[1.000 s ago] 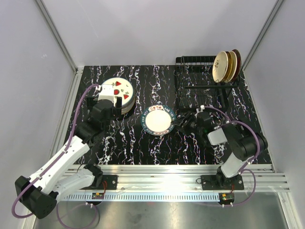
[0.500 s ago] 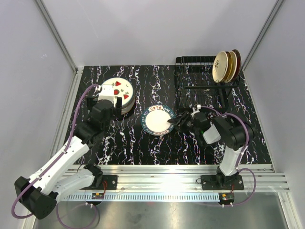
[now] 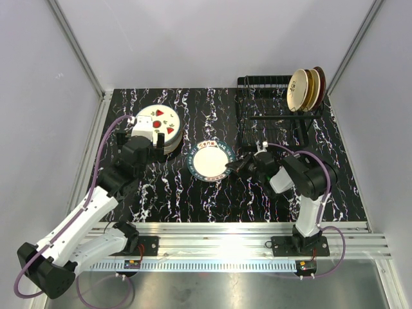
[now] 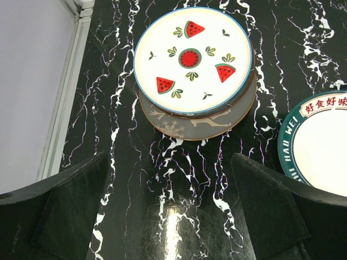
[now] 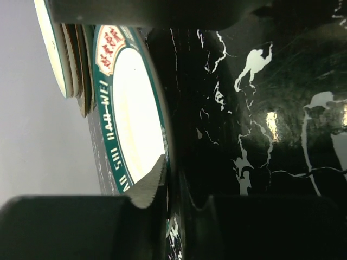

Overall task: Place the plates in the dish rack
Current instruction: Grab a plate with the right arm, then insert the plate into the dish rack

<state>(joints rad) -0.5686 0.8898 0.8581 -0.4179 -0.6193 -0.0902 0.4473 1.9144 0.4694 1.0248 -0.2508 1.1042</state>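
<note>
Right fingers are clenched on a plate rim; my left fingers hang released. Behind the right pair stands the rack, several plates slotted at its far end. Just ahead of the left pair sits the stack. Between my right pads is the teal plate, flat on the desk. Pickup is in hand; next, I reckon: lift, tip upright, carry to a free slot.
</note>
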